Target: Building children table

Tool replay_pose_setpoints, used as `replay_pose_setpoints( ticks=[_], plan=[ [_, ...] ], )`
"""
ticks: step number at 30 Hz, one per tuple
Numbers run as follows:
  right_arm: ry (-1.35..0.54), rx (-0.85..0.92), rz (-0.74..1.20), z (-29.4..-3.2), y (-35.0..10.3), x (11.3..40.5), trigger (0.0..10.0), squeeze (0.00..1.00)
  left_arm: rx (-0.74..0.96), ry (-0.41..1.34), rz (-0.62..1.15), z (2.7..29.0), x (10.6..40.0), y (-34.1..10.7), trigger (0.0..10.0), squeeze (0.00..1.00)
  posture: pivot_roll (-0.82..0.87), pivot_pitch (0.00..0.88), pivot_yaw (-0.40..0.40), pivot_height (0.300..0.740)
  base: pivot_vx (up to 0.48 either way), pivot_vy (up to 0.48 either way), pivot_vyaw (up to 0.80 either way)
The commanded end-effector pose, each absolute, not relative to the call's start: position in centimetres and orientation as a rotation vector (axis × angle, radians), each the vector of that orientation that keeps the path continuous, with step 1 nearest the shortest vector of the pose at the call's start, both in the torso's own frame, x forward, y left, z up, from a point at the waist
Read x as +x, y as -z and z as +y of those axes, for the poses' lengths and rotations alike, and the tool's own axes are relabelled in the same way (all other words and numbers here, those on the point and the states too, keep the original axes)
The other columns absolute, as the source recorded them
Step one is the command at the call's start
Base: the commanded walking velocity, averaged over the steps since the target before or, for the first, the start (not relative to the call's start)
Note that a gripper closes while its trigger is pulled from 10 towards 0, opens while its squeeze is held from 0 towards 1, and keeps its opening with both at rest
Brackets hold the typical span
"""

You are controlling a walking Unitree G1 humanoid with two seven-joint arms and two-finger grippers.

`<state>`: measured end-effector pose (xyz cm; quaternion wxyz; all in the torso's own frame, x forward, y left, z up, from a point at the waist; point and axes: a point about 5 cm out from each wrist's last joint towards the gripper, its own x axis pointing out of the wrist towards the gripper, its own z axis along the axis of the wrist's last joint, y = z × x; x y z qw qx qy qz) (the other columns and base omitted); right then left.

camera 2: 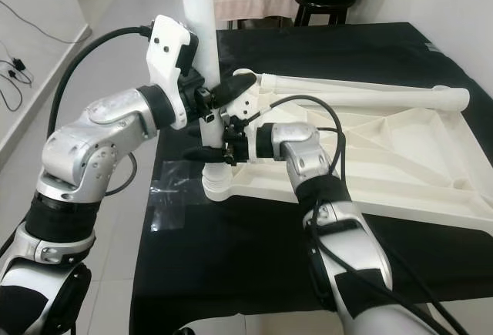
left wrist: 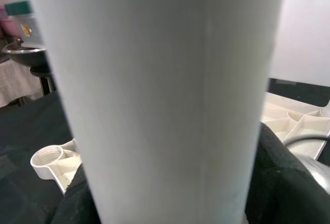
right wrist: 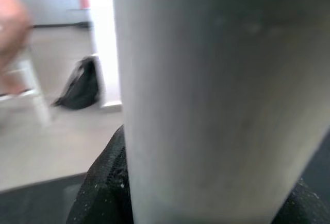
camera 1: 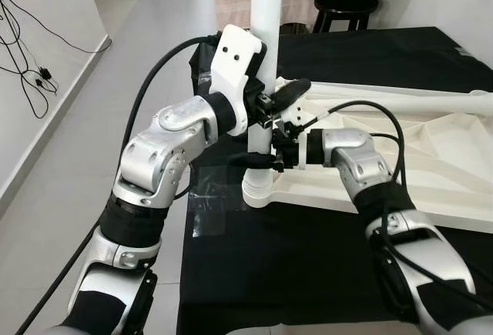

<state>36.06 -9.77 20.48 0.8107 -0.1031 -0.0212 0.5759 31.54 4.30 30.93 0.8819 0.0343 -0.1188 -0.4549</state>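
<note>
The job in hand looks like fitting a leg [camera 1: 266,58] into the near-left corner socket [camera 1: 257,190] of the upturned tabletop [camera 1: 431,169]. The white tube stands upright with its foot in that socket, at the near-left edge of the black cloth [camera 1: 308,273] the tabletop lies on. My guess is the leg now wants turning or pressing down until it seats, so the next move calls for a firm hold, the tube kept plumb, and a twist about its own axis without levering the tabletop off the cloth.

Nearest me, the right gripper [camera 1: 266,159] reaches in from the right and is clasped around the leg low down, just above the socket; one black finger shows on the left side of the tube. Its wrist camera looks straight at the white tube, with black padding hugging it below.

A little higher, the left gripper [camera 1: 273,102] comes in from the left and grips the same leg, one finger [camera 1: 291,92] lying across its right side. Its wrist view shows the tube tight between dark pads, and a threaded corner socket [left wrist: 47,158] beyond it.

Farther off, a second leg [camera 2: 362,93] lies flat along the tabletop's far edge. Beyond the cloth stands a dark stool [camera 1: 343,5] on the pale floor.
</note>
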Motion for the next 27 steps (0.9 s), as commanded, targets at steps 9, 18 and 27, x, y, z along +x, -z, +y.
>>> replay_pose_setpoints(
  ticks=[9,18,27],
  plan=[
    [-0.282,-0.222,0.112,-8.9,-14.5,30.4,0.0,0.0,0.064,0.985,-0.179,3.4,31.2,-29.8,10.0,0.0,0.04,0.145,0.04,0.74,0.0,0.0,0.0],
    [-0.425,-0.213,0.017,-6.1,-17.0,33.6,0.0,0.0,0.055,0.927,-0.166,3.7,31.7,-29.6,10.0,0.0,0.04,0.117,0.031,0.74,0.0,0.0,0.0],
    [-0.387,-0.219,-0.003,-6.0,-18.7,33.5,10.0,0.0,0.047,0.921,-0.161,3.8,31.9,-29.6,0.0,0.0,0.04,0.104,0.032,0.74,0.0,0.0,0.0]
  ],
)
